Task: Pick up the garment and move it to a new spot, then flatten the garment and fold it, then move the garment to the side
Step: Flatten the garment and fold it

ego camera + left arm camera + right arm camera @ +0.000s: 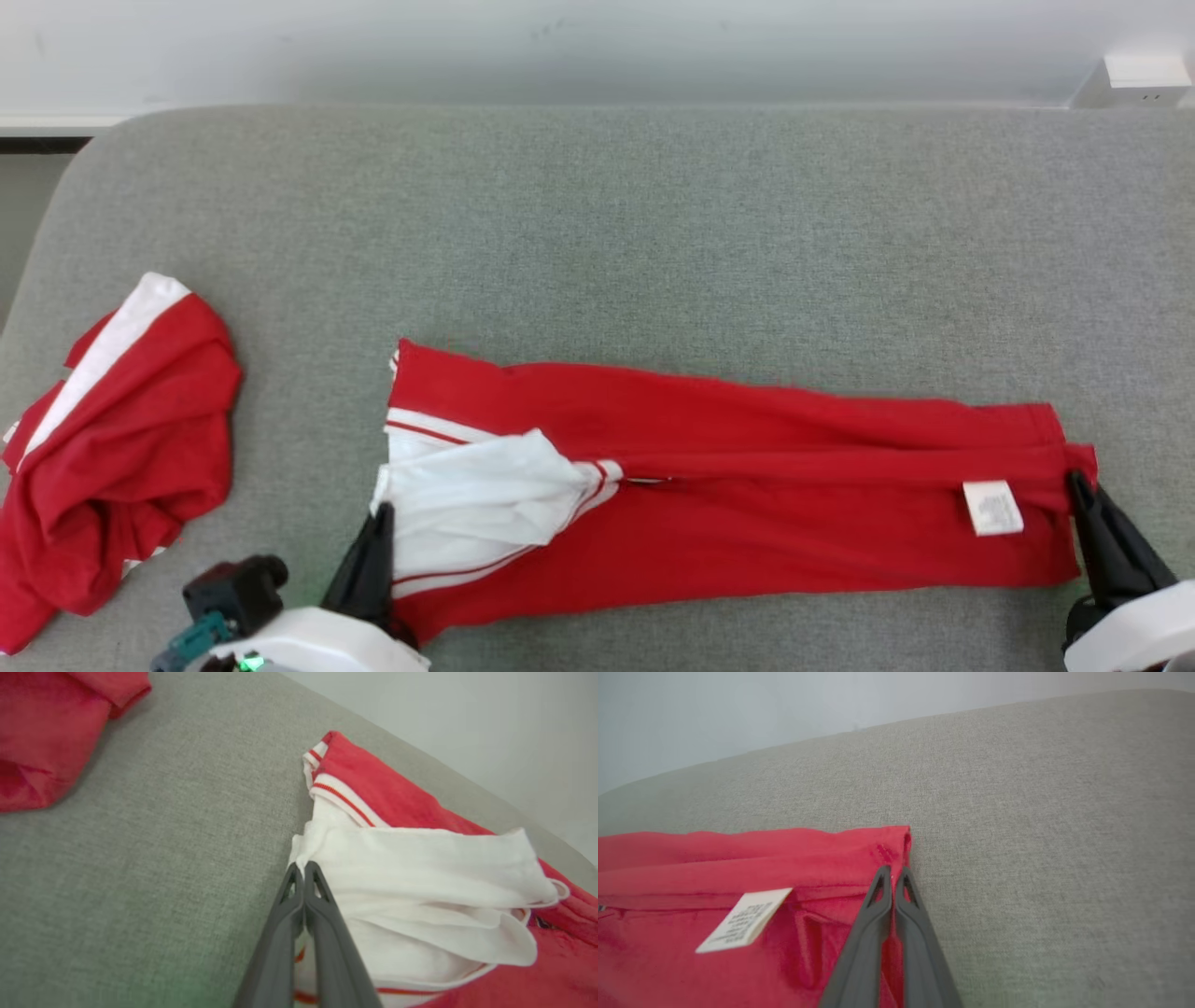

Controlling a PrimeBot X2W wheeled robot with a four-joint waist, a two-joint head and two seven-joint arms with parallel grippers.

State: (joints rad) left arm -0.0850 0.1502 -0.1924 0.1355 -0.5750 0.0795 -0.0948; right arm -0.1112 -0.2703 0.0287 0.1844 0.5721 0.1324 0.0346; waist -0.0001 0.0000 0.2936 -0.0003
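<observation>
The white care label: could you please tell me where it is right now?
In the head view the label lies on the laid-out garment near its right end, just left of the right gripper pinching that edge.

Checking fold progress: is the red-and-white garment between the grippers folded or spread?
Folded: the red-and-white garment lies as a long narrow band, layers overlapping along its middle.

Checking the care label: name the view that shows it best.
The right wrist view: the white care label is close and large. The head view shows it small. The left wrist view faces the white end of the garment.
</observation>
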